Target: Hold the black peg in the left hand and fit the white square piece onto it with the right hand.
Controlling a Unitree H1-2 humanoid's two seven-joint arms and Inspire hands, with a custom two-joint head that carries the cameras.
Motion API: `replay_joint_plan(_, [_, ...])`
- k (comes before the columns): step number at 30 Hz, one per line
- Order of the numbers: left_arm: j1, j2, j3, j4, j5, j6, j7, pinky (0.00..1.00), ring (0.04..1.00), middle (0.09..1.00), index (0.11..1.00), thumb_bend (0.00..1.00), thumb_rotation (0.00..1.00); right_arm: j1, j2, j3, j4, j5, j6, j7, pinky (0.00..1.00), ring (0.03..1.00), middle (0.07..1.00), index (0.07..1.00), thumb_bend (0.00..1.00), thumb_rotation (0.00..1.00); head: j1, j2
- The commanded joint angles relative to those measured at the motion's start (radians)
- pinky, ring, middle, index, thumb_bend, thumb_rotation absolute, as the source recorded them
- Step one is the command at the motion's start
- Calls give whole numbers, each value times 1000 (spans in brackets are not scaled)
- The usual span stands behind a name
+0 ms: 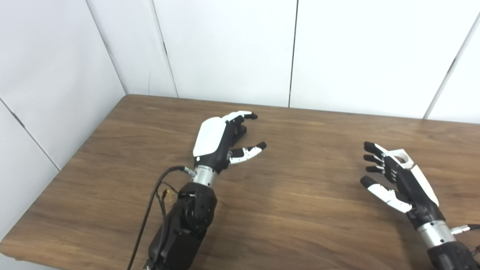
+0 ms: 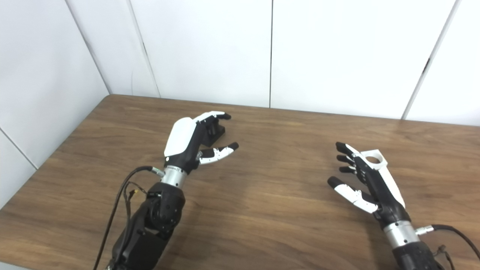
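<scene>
Right hand: the right hand (image 2: pixel 369 187) sits nearest, palm turned inward, fingers spread and holding nothing.
White square piece: the white square piece (image 2: pixel 373 158) lies flat on the table (image 2: pixel 270 210) just behind the right hand's fingers, its round hole facing up; whether the fingers touch it cannot be told.
Left hand: the left hand (image 2: pixel 195 138) reaches further out, fingers curved and apart, thumb held clear, not gripping anything yet.
Black peg: the black peg (image 2: pixel 216 131) rests on the table inside the curl of the left hand, partly hidden by the fingers; contact cannot be told.
Step in hand: the left hand is moving near the peg while the right hand stays still near the white piece, neither piece lifted.
Doing it well: the left hand likely should close low on the peg's base, leaving the top exposed for the hole; the right hand should take the square by its edges, keeping the hole unblocked.
Risk: a flat piece may slide rather than lift.
</scene>
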Motion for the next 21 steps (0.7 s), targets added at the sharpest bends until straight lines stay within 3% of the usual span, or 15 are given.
replay_joint_plan(1, [-61,28,20,-39,26,4,43,646,755,780,709,610,312,-42,-10,-10,-13,8,-49,-5,765,869,908,900,651,677,1,-1])
replay_joint_plan(6, [-96,51,38,-56,56,52,42,666,787,802,733,602,334,-50,-11,-10,-1,7,-54,-7,772,867,906,900,653,680,0,-6])
replay_joint_plan(11, [-137,88,44,-29,71,101,21,801,838,833,744,638,392,-49,-10,-11,-3,7,-53,-9,772,869,906,901,653,681,-8,-11])
replay_joint_plan(16, [-158,106,34,-6,84,143,14,741,862,867,763,685,441,-45,-13,-14,-5,8,-60,-9,769,864,907,901,644,677,-10,-9])
replay_joint_plan(21, [-182,111,16,31,107,191,12,757,877,886,778,752,513,-40,-18,-18,-12,3,-60,-11,762,862,907,899,628,670,-12,-6])
